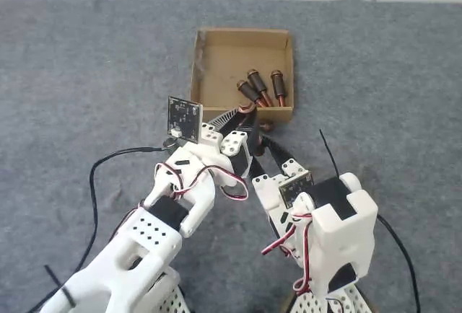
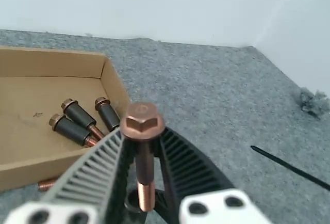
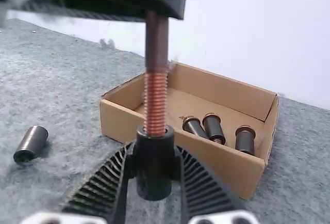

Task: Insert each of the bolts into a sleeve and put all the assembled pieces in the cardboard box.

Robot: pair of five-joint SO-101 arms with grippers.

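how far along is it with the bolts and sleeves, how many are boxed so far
Done: three assembled pieces lie in the cardboard box. In hand: the left gripper holds a bolt, its threaded end in the mouth of the sleeve held by the right gripper. Left: seat and box that one, then likely pair the loose sleeve with the loose bolt by the box.

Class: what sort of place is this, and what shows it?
Probably a robotics test bench: white plastic arms on a grey felt-covered table, holding a copper-coloured metal bolt and black cylindrical sleeve near a brown cardboard box.
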